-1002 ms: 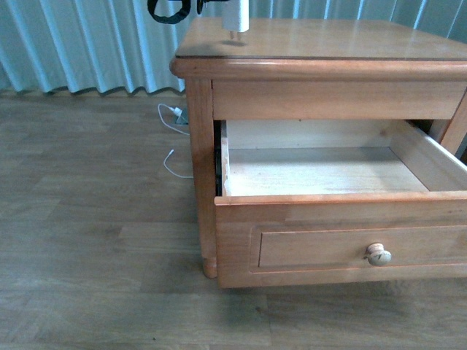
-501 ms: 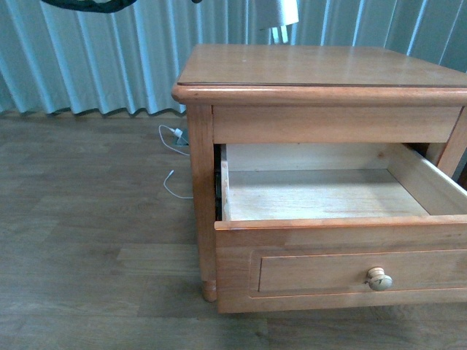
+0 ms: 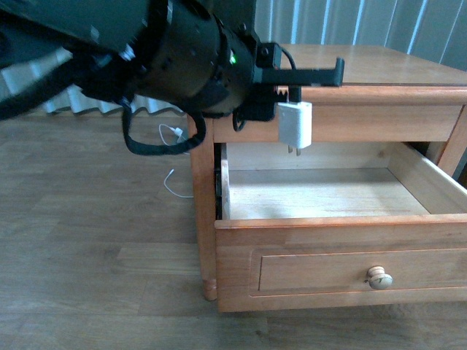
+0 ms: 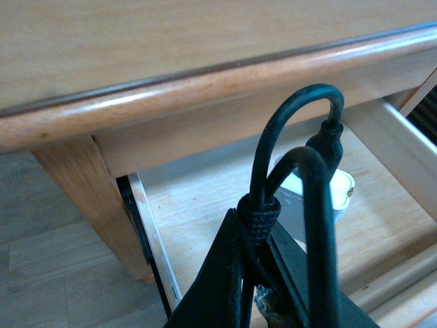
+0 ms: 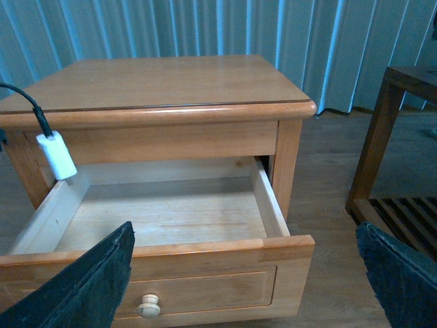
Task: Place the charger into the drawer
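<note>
The charger (image 3: 295, 124), a white boxy plug, hangs prongs down over the back of the open drawer (image 3: 328, 248), close to one side wall. My left gripper (image 3: 292, 89) is shut on its looped black cable, just below the nightstand's top edge. In the left wrist view the fingers (image 4: 225, 273) pinch the cable's ribbed band, with the charger (image 4: 339, 188) dangling beyond over the pale drawer floor (image 4: 198, 212). The right wrist view shows the charger (image 5: 57, 156) above the drawer (image 5: 171, 249), and my right gripper (image 5: 242, 280) stands wide open in front of the drawer.
The nightstand top (image 3: 379, 62) overhangs the drawer's back. The drawer's round knob (image 3: 379, 278) faces me. A thin white cable (image 3: 174, 135) lies on the wood floor by the curtain. Another wooden table (image 5: 399, 130) stands to the nightstand's side.
My left arm has come down from above the nightstand top into full view, carrying the charger forward and lower until it hangs over the open drawer.
</note>
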Motion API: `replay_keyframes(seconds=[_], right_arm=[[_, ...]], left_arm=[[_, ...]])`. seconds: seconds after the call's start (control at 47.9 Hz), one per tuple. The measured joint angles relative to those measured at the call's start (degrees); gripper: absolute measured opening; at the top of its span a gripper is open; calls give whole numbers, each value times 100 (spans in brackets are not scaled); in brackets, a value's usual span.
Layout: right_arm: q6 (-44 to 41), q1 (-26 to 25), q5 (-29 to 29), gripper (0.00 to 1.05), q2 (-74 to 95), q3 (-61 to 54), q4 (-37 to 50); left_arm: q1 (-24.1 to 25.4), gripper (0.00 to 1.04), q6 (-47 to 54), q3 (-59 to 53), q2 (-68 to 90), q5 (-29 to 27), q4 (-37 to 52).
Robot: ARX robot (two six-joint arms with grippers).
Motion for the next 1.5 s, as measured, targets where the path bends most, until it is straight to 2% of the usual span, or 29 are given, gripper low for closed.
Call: replay_keyframes(seconds=[0.564, 0.647, 0.856, 1.044, 1.19, 1.503], right_arm=[[0, 0, 0, 97, 0, 0, 0], [0, 0, 0, 97, 0, 0, 0], [0, 0, 0, 97, 0, 0, 0], [0, 0, 0, 97, 0, 0, 0], [0, 0, 0, 97, 0, 0, 0], [0, 0, 0, 97, 0, 0, 0]], left_arm=[[-264, 6, 92, 1504, 2074, -208, -275], [-297, 21, 122, 1517, 2153, -212, -280], [-323, 51, 269, 1281, 1937, -352, 7], [-247, 78, 389, 581, 1141, -396, 313], [2, 100, 396, -114, 83, -396, 450], [634, 99, 413, -1843, -2702, -424, 133]])
